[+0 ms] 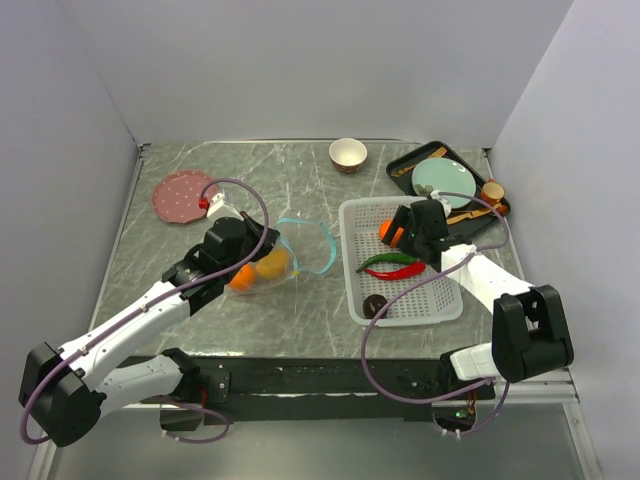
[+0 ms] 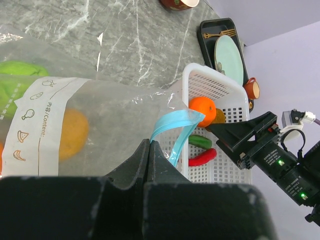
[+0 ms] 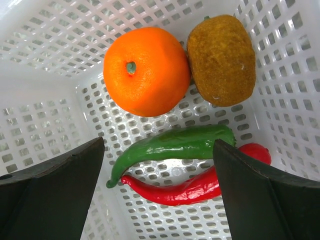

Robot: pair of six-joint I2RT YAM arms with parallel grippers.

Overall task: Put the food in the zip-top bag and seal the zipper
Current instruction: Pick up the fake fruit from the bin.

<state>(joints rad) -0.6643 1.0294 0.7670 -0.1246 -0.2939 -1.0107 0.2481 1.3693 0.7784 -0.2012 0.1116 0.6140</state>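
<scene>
The clear zip-top bag (image 1: 285,258) lies left of centre, its teal zipper (image 1: 312,243) gaping in a loop. My left gripper (image 1: 262,247) is shut on the bag's mouth edge beside the zipper (image 2: 175,127). Inside the bag (image 2: 115,110) are a yellow-orange fruit (image 2: 72,134), a green round fruit (image 2: 17,80) and an orange (image 1: 243,277). My right gripper (image 3: 157,150) is open over the white basket (image 1: 440,300), its fingers either side of the green chili (image 3: 175,147) and red chili (image 3: 195,185). An orange (image 3: 145,70) and the kiwi (image 3: 220,60) lie beyond. The dark donut piece (image 1: 376,305) lies at the basket's near end.
A tan bowl (image 1: 348,153) stands at the back centre. A pink plate (image 1: 183,196) is at the back left. A black tray (image 1: 400,165) at the back right holds a teal plate (image 1: 440,183), cutlery and a small mug (image 1: 492,190).
</scene>
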